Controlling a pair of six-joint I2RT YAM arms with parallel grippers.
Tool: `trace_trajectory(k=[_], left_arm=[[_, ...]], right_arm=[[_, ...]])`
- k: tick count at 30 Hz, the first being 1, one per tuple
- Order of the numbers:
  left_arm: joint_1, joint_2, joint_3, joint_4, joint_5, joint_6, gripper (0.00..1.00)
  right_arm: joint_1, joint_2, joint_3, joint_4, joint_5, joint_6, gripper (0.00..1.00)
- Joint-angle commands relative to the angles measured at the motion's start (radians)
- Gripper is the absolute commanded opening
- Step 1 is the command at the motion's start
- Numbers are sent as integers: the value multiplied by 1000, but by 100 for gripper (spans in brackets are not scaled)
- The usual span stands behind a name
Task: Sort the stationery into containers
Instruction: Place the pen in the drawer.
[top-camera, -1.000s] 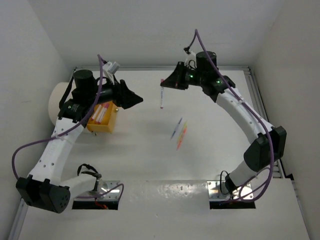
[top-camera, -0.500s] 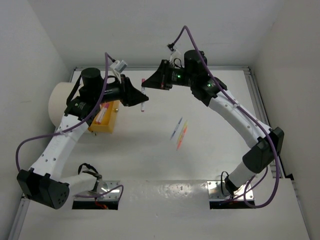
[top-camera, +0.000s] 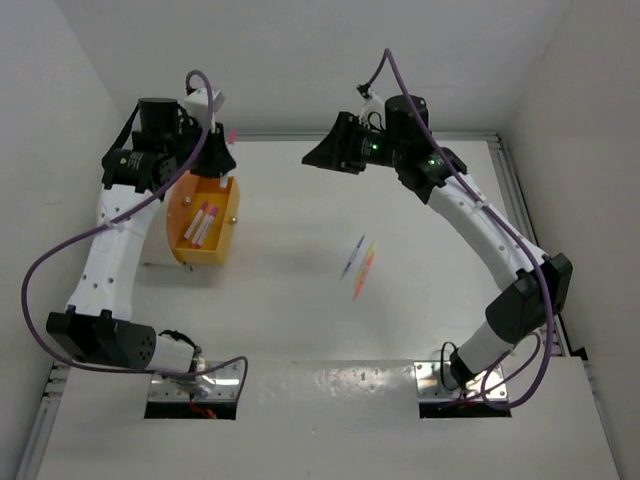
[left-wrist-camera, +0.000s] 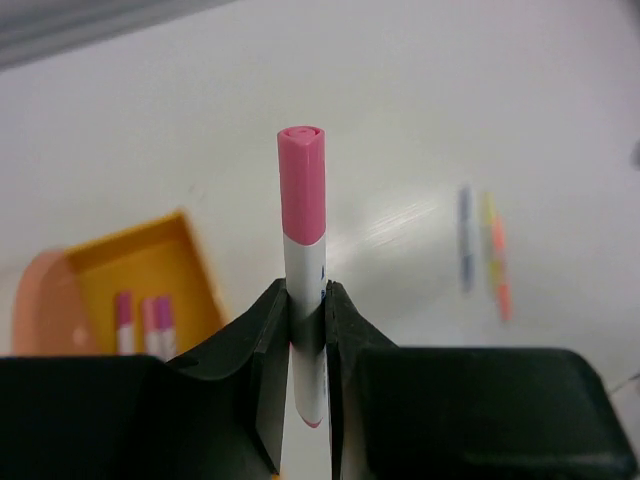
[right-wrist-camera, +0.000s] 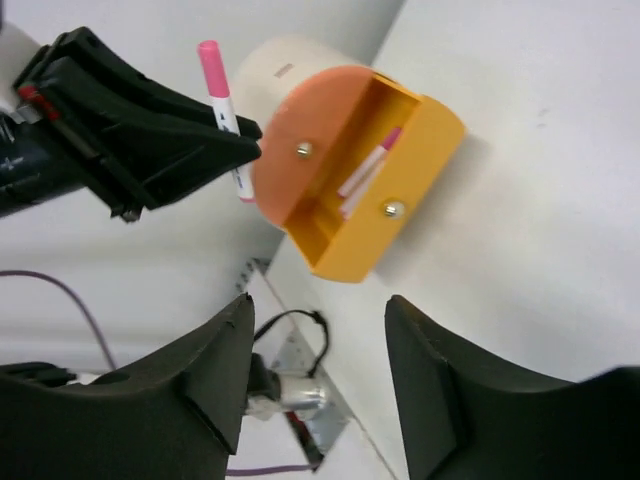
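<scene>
My left gripper (left-wrist-camera: 307, 312) is shut on a pink-and-white pen (left-wrist-camera: 302, 225), which stands upright between the jaws with its pink cap up. In the top view this gripper (top-camera: 220, 157) hovers over the far end of the orange bin (top-camera: 228, 225), with the pen's pink cap (top-camera: 232, 135) showing beside it. Three pink-and-white pens (top-camera: 203, 224) lie inside the bin. My right gripper (top-camera: 312, 158) is open and empty, to the right of the left one at about the same height. Blue, yellow and orange pens (top-camera: 360, 266) lie together mid-table.
The orange bin (right-wrist-camera: 400, 180) is fixed to a white drum (right-wrist-camera: 290, 55) with a round orange face (right-wrist-camera: 315, 115) at the table's left side. White walls close in the table at the back and on both sides. A metal rail (top-camera: 505, 180) runs along the right edge.
The right gripper carried the pink-white pen left to the left gripper, which shut on it. The right gripper then opened and drew back right; the left arm swung the pen back over the orange bin.
</scene>
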Motion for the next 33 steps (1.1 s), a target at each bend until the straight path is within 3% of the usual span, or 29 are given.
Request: trace_trajectory(k=[1,5,14,16,18,21,26,30,33], left_arm=[[32,35,-11,-219,-282,148,6],[38,43,-66,-216,-432,137,11],[41,73,-106,-155,-506,140,20],[43,80,-106,-156,-500,143,32],[41,84,-103,-162,-482,145,52],[52,78,-79,-170,-417,151,64],[70,21,67,-178,-278,135,64],[98,6,235,-222,-380,165,63],[185,21,259,-271,-416,207,61]], right_arm=[[1,12,-28,-74,36,-106,53],[2,59,-74,-81,50,-101,46],[24,174,-83,-35,39,-40,35],[28,187,-83,-26,39,-29,34],[31,203,-83,-23,39,-20,34],[33,223,-75,-17,37,-14,34],[33,248,-81,12,40,8,32],[47,283,-68,43,37,25,29],[57,319,-46,86,10,41,29]])
